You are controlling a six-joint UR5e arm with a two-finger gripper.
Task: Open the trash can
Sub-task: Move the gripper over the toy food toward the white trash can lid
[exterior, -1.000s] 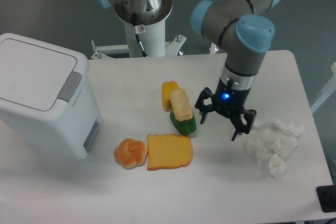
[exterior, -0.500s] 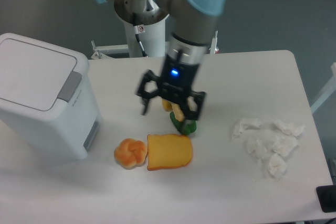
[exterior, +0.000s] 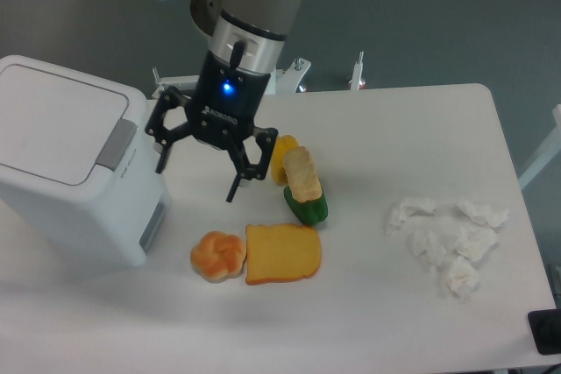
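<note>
Gripper (exterior: 199, 161) hangs over the table (exterior: 421, 129) with its two fingers spread wide and nothing between them. From the fixed camera, the trash can (exterior: 61, 164) stands at the left edge of the table, lid down. Its grey push tab (exterior: 116, 143) lies just left of the near finger, slightly higher in the picture. I judge the next move needs a short shift to the left, onto this tab. Toy foods (exterior: 280, 216) lie right of the gripper.
</note>
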